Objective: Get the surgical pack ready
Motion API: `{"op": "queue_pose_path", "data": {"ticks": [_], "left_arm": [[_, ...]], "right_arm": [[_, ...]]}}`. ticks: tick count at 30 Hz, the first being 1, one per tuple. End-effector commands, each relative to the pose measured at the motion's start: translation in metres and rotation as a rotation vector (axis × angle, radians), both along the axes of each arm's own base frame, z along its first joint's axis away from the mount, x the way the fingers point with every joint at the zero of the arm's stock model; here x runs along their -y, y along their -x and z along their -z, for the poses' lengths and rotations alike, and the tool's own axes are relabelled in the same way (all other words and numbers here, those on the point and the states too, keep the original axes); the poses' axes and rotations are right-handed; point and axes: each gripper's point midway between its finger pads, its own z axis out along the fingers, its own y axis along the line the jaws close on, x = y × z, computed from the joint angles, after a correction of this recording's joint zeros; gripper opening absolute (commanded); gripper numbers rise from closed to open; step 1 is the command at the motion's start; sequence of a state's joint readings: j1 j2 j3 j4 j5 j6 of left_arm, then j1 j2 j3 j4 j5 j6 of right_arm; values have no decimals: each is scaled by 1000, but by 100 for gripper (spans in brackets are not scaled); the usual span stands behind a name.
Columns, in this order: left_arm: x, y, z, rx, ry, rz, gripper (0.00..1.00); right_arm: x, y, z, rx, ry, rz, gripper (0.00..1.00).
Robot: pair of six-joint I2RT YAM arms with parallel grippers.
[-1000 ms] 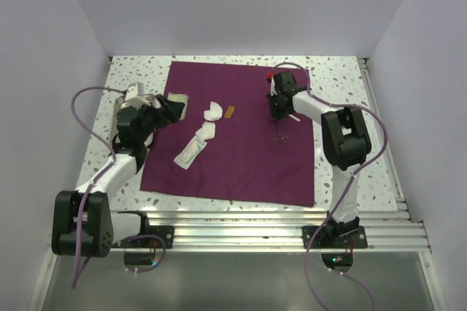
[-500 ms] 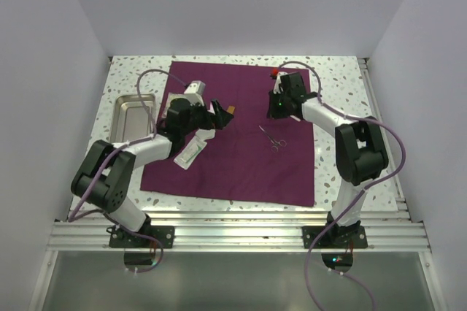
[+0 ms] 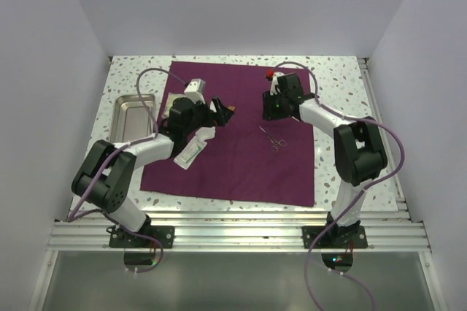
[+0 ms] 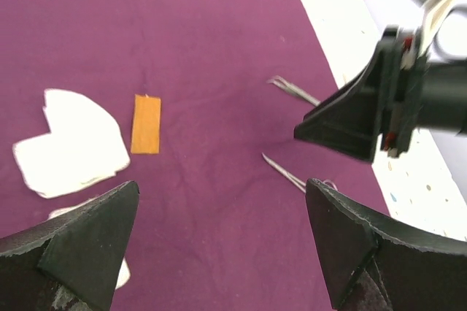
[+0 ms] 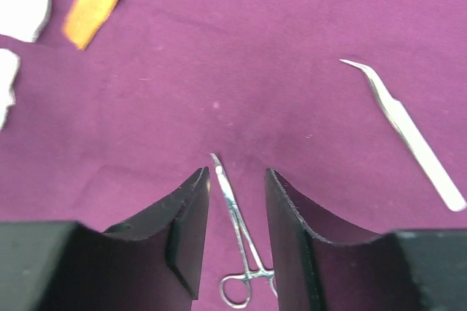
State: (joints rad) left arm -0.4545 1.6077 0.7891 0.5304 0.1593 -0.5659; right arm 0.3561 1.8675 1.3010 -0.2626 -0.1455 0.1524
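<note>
- Over the speckled white table (image 3: 336, 77), seen from above, the large square plum-purple cloth (image 3: 241, 172) is lying spread flat, not yet folded. The pack's pieces are resting loose on it: a long white paper packet (image 3: 190, 152), white gauze pieces (image 3: 205, 134) and slim steel ring-handled forceps (image 3: 271, 138). A shallow shiny steel tray (image 3: 136, 110) is sitting off the cloth's left edge. The left gripper (image 3: 221, 109) is hovering by the gauze, and the right gripper (image 3: 276, 110) is hanging just beyond the forceps.
- Under the left wrist, the jaws are standing fully wide with nothing between them. The gauze and a small orange rectangular strip (image 4: 146, 123) are lying just beside each other below. The step looks like gathering the pieces toward the middle. To do that well, the left gripper should be coming down astride one gauze piece and pinching the gauze alone — never a pleat of cloth.
- Under the right wrist, the fingers (image 5: 186, 223) are standing parted, gripping nothing. The forceps are lying on the cloth between them, seemingly touching neither. Bent-tipped steel tweezers (image 5: 408, 136) are lying well apart to the side. A straight lift would be keeping the ring handles from dragging — and the instruments belong clear of the edges that will fold.
</note>
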Motion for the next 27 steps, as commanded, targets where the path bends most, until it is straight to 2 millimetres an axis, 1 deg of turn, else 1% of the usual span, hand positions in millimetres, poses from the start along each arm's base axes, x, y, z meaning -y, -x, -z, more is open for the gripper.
{"op": "queue_pose_path", "data": {"ticks": [1, 2, 3, 4, 5, 7, 8, 9, 10, 11, 14, 17, 18, 20, 21, 23, 24, 25, 26, 27], "left_arm": [[-14, -6, -32, 74, 50, -45, 100], [-16, -5, -32, 74, 52, -46, 100], [-19, -6, -34, 76, 54, -50, 100], [-21, -5, -34, 77, 53, -53, 100], [-22, -5, -36, 82, 53, -54, 100], [-22, -3, -40, 90, 57, -43, 100], [-22, -2, -43, 98, 58, -39, 100], [-22, -1, -44, 102, 55, -37, 100], [-23, -1, -46, 109, 50, -37, 100], [-24, 0, -51, 117, 49, -37, 100], [-27, 0, -55, 125, 39, -39, 100], [-28, 0, -63, 139, 38, -41, 100], [-28, 0, -65, 141, 38, -41, 100], [-29, -1, -70, 148, 36, -41, 100], [-29, -3, -73, 156, 34, -42, 100], [-28, -3, -75, 154, 34, -39, 100], [-28, -4, -77, 157, 35, -40, 100], [-28, -4, -78, 159, 38, -41, 100], [-28, -3, -79, 159, 38, -41, 100], [-29, -3, -80, 162, 38, -44, 100]], "right_arm": [[14, -16, -9, 83, 125, 31, 41], [19, -20, -9, 95, 160, 32, 42], [23, -20, -3, 75, 192, 34, 42], [24, -28, -9, 96, 211, 39, 41], [32, -32, -5, 101, 268, 40, 41], [37, -40, -9, 133, 310, 28, 42], [43, -44, -9, 150, 347, 33, 45], [46, -48, -5, 152, 358, 27, 45], [46, -53, -8, 165, 368, 22, 46], [50, -56, -8, 170, 398, 13, 49], [59, -66, 2, 154, 436, -9, 55], [65, -73, 8, 139, 405, -11, 57], [67, -77, 6, 144, 395, -6, 57], [73, -79, 10, 132, 379, -1, 59], [73, -80, 10, 129, 364, -5, 61], [75, -80, 17, 99, 342, -12, 62], [70, -82, 16, 94, 313, -27, 62], [69, -81, 22, 75, 301, -32, 62], [70, -80, 24, 61, 301, -34, 62], [63, -79, 23, 58, 272, -58, 62]]}}
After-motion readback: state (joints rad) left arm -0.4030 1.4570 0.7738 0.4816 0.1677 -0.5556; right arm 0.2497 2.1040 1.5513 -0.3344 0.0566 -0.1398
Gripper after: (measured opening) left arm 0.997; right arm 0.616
